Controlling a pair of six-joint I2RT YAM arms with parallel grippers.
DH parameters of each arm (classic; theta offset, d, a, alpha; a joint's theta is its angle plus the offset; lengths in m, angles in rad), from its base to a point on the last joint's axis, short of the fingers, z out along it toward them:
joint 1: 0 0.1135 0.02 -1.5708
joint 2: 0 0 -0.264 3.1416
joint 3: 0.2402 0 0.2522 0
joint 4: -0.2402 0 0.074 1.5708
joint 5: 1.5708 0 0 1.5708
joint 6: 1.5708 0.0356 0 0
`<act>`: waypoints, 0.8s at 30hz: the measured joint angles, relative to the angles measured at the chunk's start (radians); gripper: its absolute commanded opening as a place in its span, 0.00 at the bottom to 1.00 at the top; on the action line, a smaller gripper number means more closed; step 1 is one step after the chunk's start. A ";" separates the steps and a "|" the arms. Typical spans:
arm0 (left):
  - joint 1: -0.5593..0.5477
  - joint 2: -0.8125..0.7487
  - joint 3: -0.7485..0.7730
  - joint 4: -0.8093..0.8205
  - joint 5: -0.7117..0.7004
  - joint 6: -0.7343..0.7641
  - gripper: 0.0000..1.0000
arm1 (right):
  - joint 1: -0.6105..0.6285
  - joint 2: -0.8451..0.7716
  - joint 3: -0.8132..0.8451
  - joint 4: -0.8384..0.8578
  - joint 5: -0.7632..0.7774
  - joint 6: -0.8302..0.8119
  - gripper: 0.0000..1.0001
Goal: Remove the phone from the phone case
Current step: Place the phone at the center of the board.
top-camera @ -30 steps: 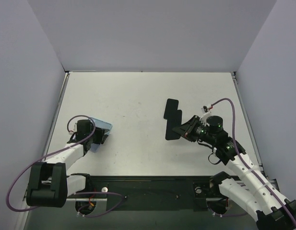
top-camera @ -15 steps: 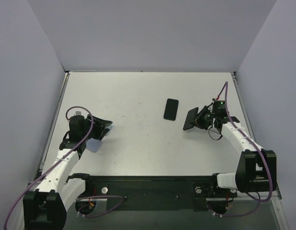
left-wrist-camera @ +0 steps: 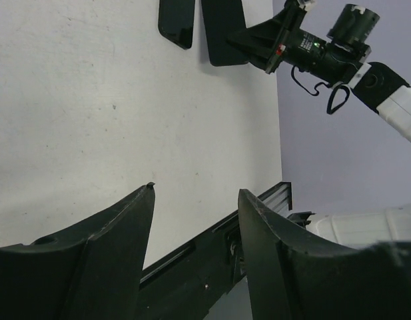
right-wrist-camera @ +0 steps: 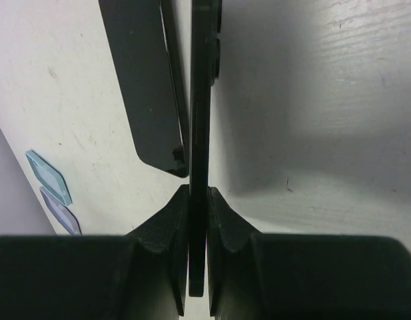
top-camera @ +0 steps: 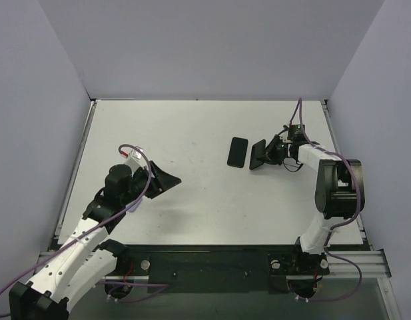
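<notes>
Two black flat pieces sit right of the table's middle, and I cannot tell which is the phone and which the case. One glossy piece point(top-camera: 238, 153) lies flat; it also shows in the right wrist view point(right-wrist-camera: 142, 80) and the left wrist view point(left-wrist-camera: 176, 20). My right gripper point(top-camera: 266, 152) point(right-wrist-camera: 197, 190) is shut on the other piece point(top-camera: 258, 155) point(right-wrist-camera: 200, 100), holding it on edge right beside the flat one. My left gripper point(top-camera: 170, 180) point(left-wrist-camera: 197, 189) is open and empty, over bare table at centre left, far from both pieces.
A black rail point(top-camera: 205, 257) runs along the near edge of the table. Grey walls close in the left, back and right sides. The right arm's wrist point(left-wrist-camera: 312, 50) lies near the table's right edge point(top-camera: 327, 133).
My right gripper has lowered the held black piece beside the flat one. My left gripper has swung right toward the table's middle, away from a pale blue thing it was near.
</notes>
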 measured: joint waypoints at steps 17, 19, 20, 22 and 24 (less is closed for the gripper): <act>-0.003 -0.106 -0.026 -0.006 0.068 -0.016 0.71 | 0.002 0.119 0.026 0.060 -0.036 -0.013 0.25; -0.003 -0.107 -0.026 -0.006 0.069 -0.018 0.71 | 0.002 0.126 0.026 0.054 -0.027 -0.015 0.37; -0.003 -0.108 -0.026 -0.006 0.069 -0.019 0.71 | 0.002 0.127 0.026 0.045 -0.020 -0.018 0.44; -0.003 -0.109 -0.026 -0.007 0.071 -0.019 0.72 | 0.002 0.127 0.026 0.021 0.000 -0.028 0.56; -0.003 -0.114 -0.026 -0.012 0.071 -0.019 0.72 | 0.003 0.114 0.039 -0.004 0.026 -0.044 0.69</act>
